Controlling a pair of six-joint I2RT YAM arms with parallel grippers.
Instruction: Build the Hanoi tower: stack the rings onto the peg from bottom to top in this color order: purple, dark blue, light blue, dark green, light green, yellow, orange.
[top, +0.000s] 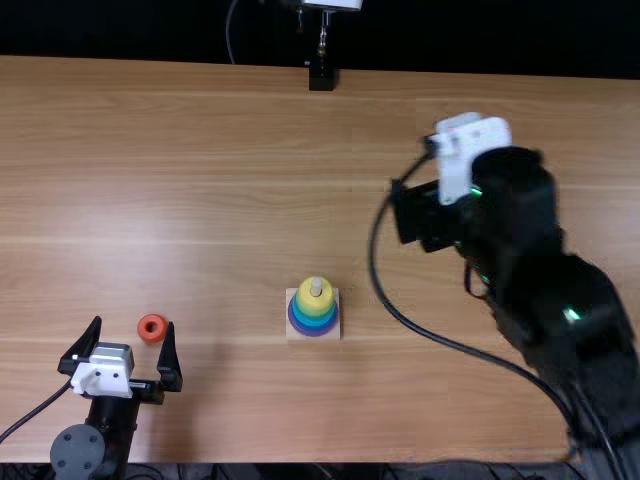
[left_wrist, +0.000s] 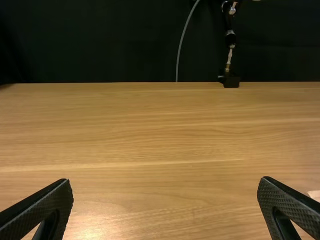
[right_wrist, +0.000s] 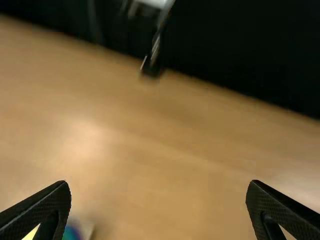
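Tower (top: 305, 306): standing on its square base (top: 328, 337) at the middle of the near half of the counter (top: 230, 180), yellow ring (top: 315, 303) uppermost, peg tip (top: 316, 287) exposed. Individual green and blue bands cannot be told apart with certainty. Orange ring (top: 152, 317) lies flat, well apart from the tower, near the left end effector (top: 134, 323); judged the one outstanding piece. Principal hazard: the ring sits off the centre line of that end effector, close to one finger, so a descent without correction could pinch its rim or push it away. A lopsided grip could then cause the ring to catch on the peg tip, of which little remains to receive it. Secondary hazard: should the right arm (top: 530, 240) cross back low, its slack cable (top: 440, 335) could brush the tower. Pose: left arm (top: 110, 430) is drawn in at the near edge, fingers directed toward the far edge; right arm is extended well over the counter, right end effector (right_wrist: 159, 181) beyond and to the right of the tower. Both end effectors are released, fingers wide apart, holding nothing.
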